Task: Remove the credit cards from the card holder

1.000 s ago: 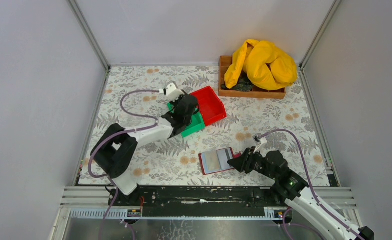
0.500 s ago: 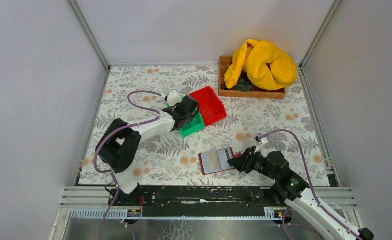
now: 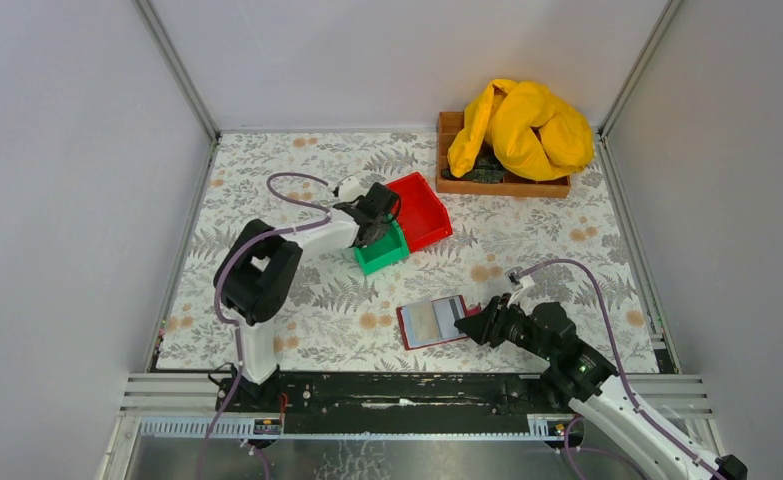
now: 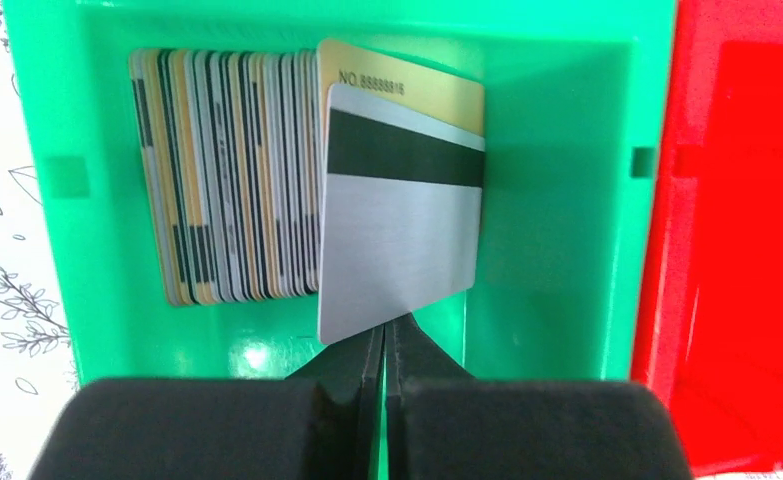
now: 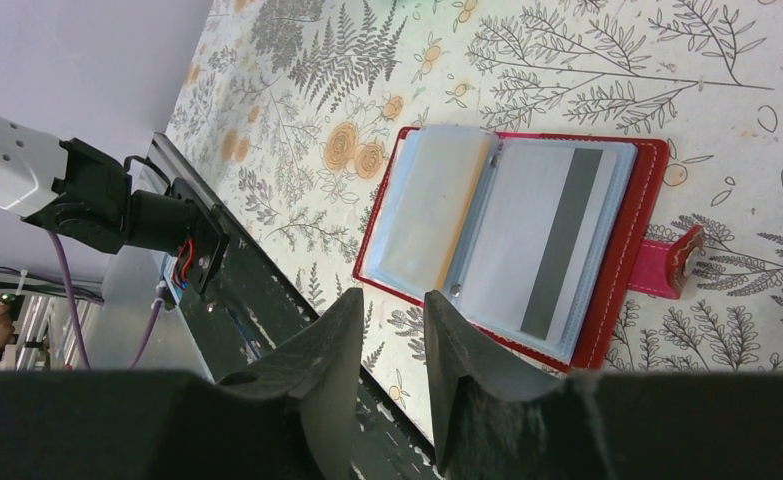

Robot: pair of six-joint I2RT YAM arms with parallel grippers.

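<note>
The dark red card holder (image 3: 432, 322) lies open on the table, its clear sleeves up, and a white-grey card with a dark stripe (image 5: 552, 240) sits in the right sleeve. My right gripper (image 5: 392, 296) stands open at the card holder's (image 5: 512, 230) near edge, with nothing between its fingers. Over the green bin (image 3: 385, 255), my left gripper (image 4: 384, 325) is shut with its tips behind the lower edge of a silver card with a dark stripe (image 4: 399, 235). A gold card (image 4: 407, 90) stands right behind it. Several credit cards (image 4: 227, 175) stand stacked on edge in the bin's left part.
A bright red bin (image 3: 422, 210) touches the green bin (image 4: 557, 200) on its right. At the back right, a wooden tray (image 3: 457, 185) holds a yellow cloth (image 3: 520, 125). Grey walls close in the floral table on three sides.
The left arm has folded in, and its gripper has come down over the green bin. The right arm and the card holder have not moved.
</note>
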